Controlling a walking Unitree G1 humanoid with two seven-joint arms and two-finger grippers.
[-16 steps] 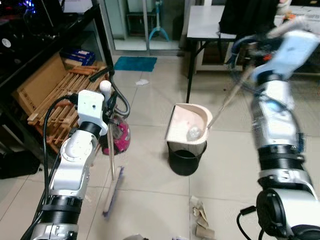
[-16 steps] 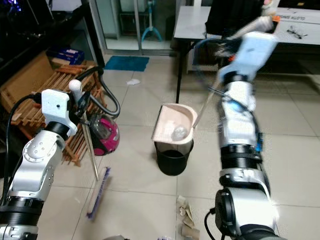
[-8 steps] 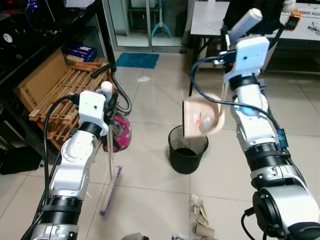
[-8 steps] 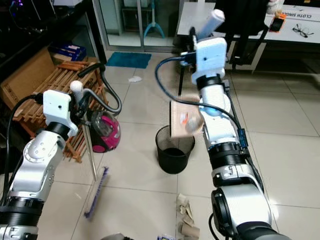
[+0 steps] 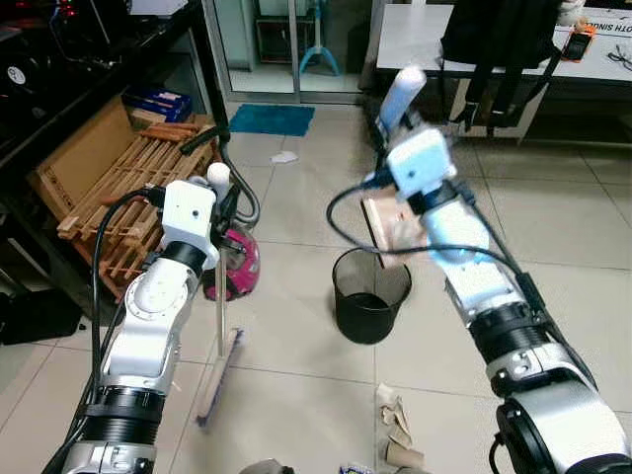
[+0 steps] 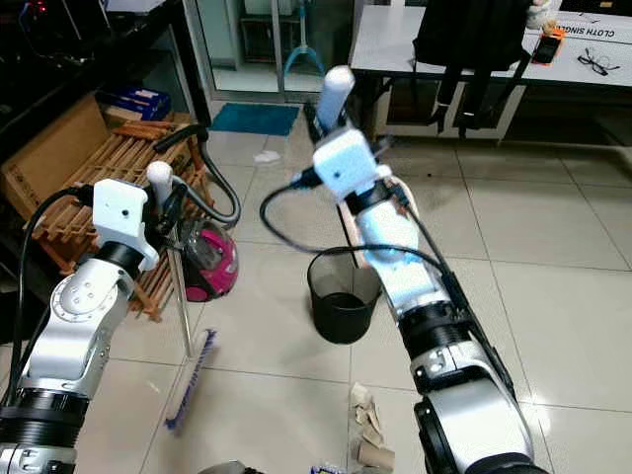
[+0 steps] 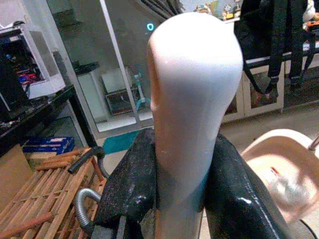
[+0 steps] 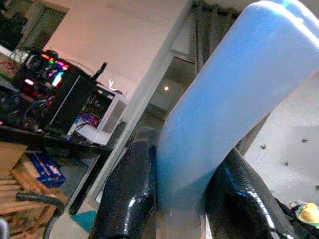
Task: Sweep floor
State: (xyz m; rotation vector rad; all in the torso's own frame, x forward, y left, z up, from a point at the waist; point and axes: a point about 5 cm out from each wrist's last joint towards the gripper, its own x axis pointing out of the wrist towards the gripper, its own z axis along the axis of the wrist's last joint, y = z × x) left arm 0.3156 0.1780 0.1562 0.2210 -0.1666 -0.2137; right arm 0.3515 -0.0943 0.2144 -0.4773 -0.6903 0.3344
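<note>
My left gripper point(image 5: 223, 204) is shut on the white top of a broom handle point(image 7: 188, 94). The stick hangs straight down to the purple-bristled broom head point(image 5: 219, 377) on the tiles. My right gripper point(image 6: 327, 120) is shut on the pale blue grip of the dustpan handle point(image 8: 227, 94), which points up. The beige dustpan point(image 5: 387, 225) hangs tipped on edge just above a black bin point(image 5: 368, 299); my forearm partly covers it. Cardboard scraps point(image 5: 397, 427) lie on the floor in front of the bin.
A pink vacuum cleaner point(image 5: 238, 269) and a slatted wooden rack point(image 5: 120, 197) stand to my left beside a dark shelf unit. A grey table point(image 5: 434, 35) with a black backpack point(image 5: 499, 39) stands behind the bin. A blue mat point(image 5: 269, 119) and a white scrap point(image 5: 281, 156) lie further off.
My right arm lifted the dustpan off the bin's rim, turned it on edge above the bin and swung left, with the handle now upright. The left arm and broom hardly moved.
</note>
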